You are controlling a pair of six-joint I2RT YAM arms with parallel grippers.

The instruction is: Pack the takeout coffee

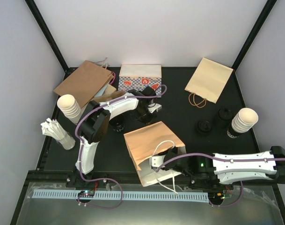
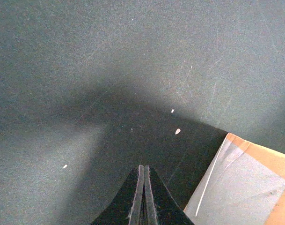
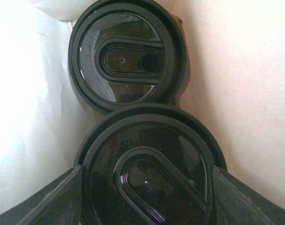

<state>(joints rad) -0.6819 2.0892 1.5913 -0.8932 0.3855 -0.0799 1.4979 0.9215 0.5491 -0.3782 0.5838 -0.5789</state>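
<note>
Inside the white-lined brown paper bag [image 1: 149,140] lying on its side, the right gripper [image 3: 147,197] clasps a small black round lidded cup [image 3: 149,154] between wide-set jaws. A second identical cup [image 3: 126,54] sits just behind it, deeper in. Beyond the bag, the left gripper [image 2: 143,187] hangs closed and empty.

Table [image 2: 86,70]: matt black, fine-grained, lightly scratched; bag [image 1: 149,140]: matt brown kraft paper outside, smooth white paper inside, white cord handles; near cup [image 3: 147,173] and far cup [image 3: 126,56]: glossy black plastic lids, smooth, with moulded lettering; left hand [image 2: 143,168]: matt black fingers, a paler strip down each inner face; right hand [image 3: 149,206]: matt dark-grey fingers [image 3: 53,201], slightly rough; stacked cups [image 1: 69,107]: matt white paper; arms [image 1: 245,161]: glossy white plastic shells.
</note>
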